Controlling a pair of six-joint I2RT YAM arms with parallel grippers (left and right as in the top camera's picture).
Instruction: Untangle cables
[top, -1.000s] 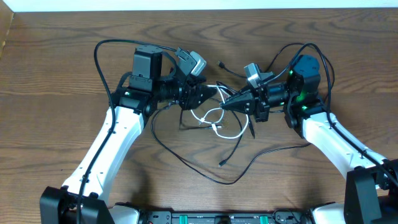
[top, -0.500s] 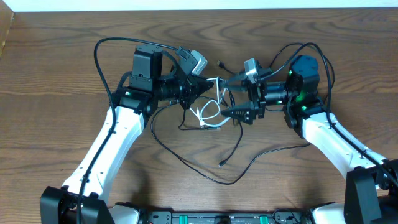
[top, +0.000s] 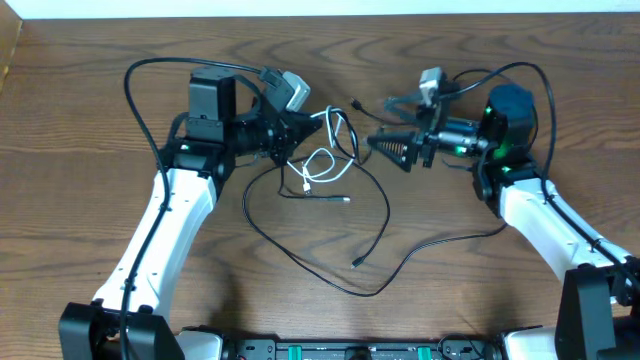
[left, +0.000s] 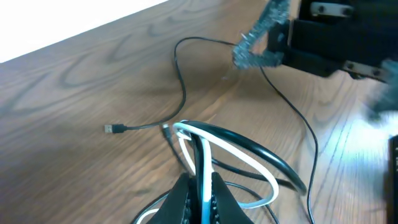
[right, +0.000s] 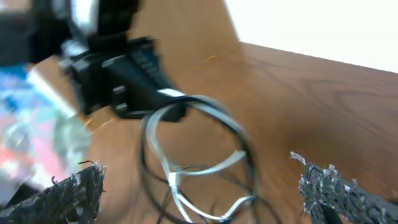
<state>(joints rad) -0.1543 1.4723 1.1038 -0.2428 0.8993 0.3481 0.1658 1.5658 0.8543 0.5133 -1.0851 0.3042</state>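
Nearest you, the black cable (left: 184, 87) lies slack in a wide loop on the table (top: 100, 130), with one plug end (top: 356, 263) resting inside that loop. Nothing pins it, so it should feed freely when you pull. Leave that slack alone.

Further in, the tangle sits between the two arms and seems lifted off the wood. Your left hand (left: 200, 179) is clenched on the white cable (left: 249, 159) right at the tangle, and a black loop runs through the same pinch. I cannot tell whether that black strand is truly gripped or only trapped beside the white. Treat this hand as the anchor: hold it firm and do not drag it.

Your right hand (top: 384, 124) is spread wide, grasping nothing, near the raised loops and facing them. As I judge it, the step is a fresh grip for this hand. Choose the black loop alone, where it arcs clear of the white, and close only once no white strand lies between the fingers. Then draw slowly away from the left hand. If the loop tightens rather than slides, stop and feed slack.

Farthest back, another black plug (left: 112, 129) lies free on the wood, so that end could pass through the loop.
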